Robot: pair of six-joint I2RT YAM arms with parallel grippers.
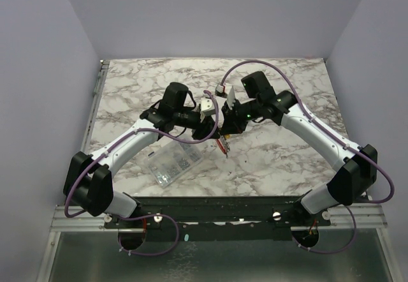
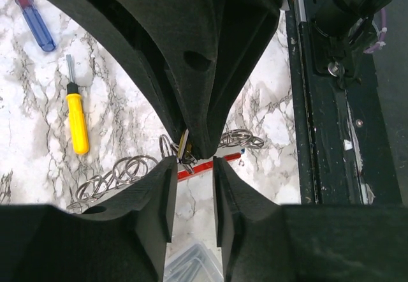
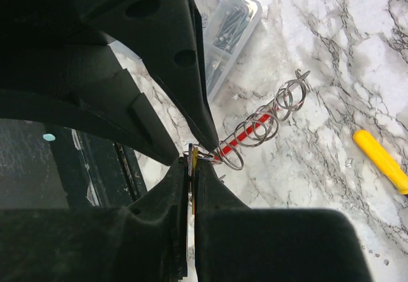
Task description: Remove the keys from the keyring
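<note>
**Keyring [image 2: 205, 167] at left gripper's mouth, band lying along the closing line**

Right gripper [image 3: 193, 170] is pinched tight on the yellow key [image 3: 192, 156]. The key is edge-on between its pads, so I only see a sliver.

The keyring trails from that pinch. It's a red band [image 3: 252, 129] with wire rings [image 3: 280, 103] coiled along it. Its long axis runs straight away from right's tips, up and to the right in the right wrist view.

Left gripper [image 2: 194, 166] has its jaws apart, with nothing clamped that I can see. It faces right nose to nose, tips close together.

From the left wrist, the band sits just past left's fingertips. It runs side to side across the gap, right end slightly higher. That puts it along the closing direction, not across it. Rings bunch out on both sides of right's tip.

My read:
- Left is the free arm and it's already on the ring, so the grab is its job.
- Closing as it stands would meet the band lengthwise and probably catch only loose wire loops.
- I'd want a wrist roll so the pads meet the band's flat sides, then pull along the band's axis, away from right.

I can't make out any blue or black keys. In the top view the red end hangs below the meeting tips, near the box [image 1: 173, 164]. I can't tell whether it touches the table [image 1: 280, 161].
</note>
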